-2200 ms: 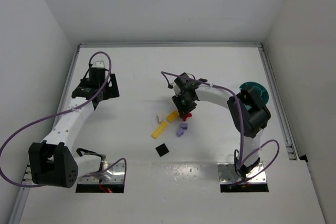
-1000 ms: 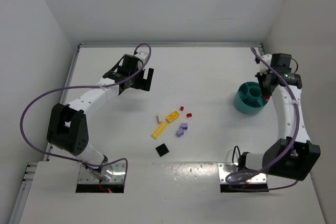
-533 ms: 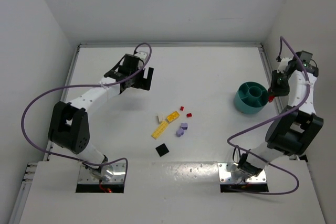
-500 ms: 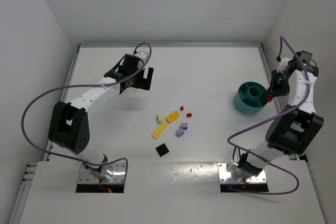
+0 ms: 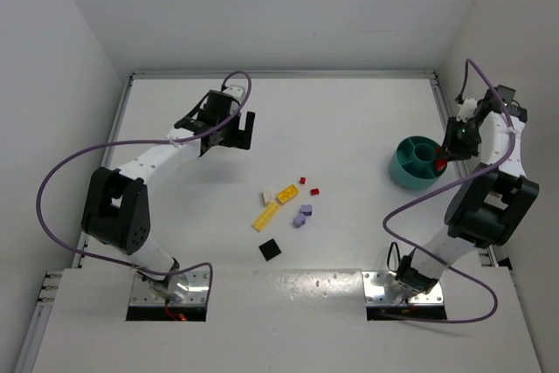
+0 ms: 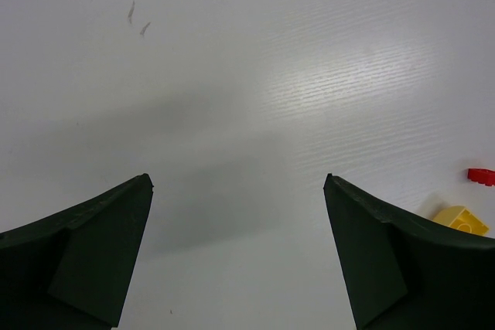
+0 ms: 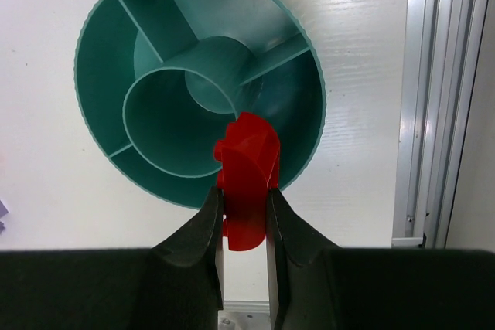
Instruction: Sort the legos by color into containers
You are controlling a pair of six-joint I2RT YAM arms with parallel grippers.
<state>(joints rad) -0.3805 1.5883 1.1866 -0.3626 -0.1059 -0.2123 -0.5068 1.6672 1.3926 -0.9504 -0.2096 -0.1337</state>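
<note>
Clamping a red brick [image 7: 249, 152] between its two fingers, the right gripper [image 7: 244, 195] hangs over the teal dish [image 7: 100, 52]. In the right wrist view the brick overlaps the dish's central ring and the outer compartment on the side nearest the camera; which of the two it sits above cannot be told. A metal rail [image 7: 437, 98] runs just beside the dish on the side away from the loose bricks.

Those bricks lie in a small cluster well apart from the dish, toward the middle of the table [image 5: 349, 120]. Two tiny red bricks [image 5: 303, 180] are at the edge of the cluster closest to the dish. Just past them come a yellow brick [image 5: 287, 191], a pale purple brick [image 5: 303, 214], a white brick [image 5: 265, 196] and the long yellow plate [image 5: 266, 215]. The black square [image 5: 270, 250] lies a little apart from them, nearer the arm bases.

The left gripper [image 6: 240, 260] is farther from the dish than the cluster, its jaws spread wide and grasping nothing, above bare table.
</note>
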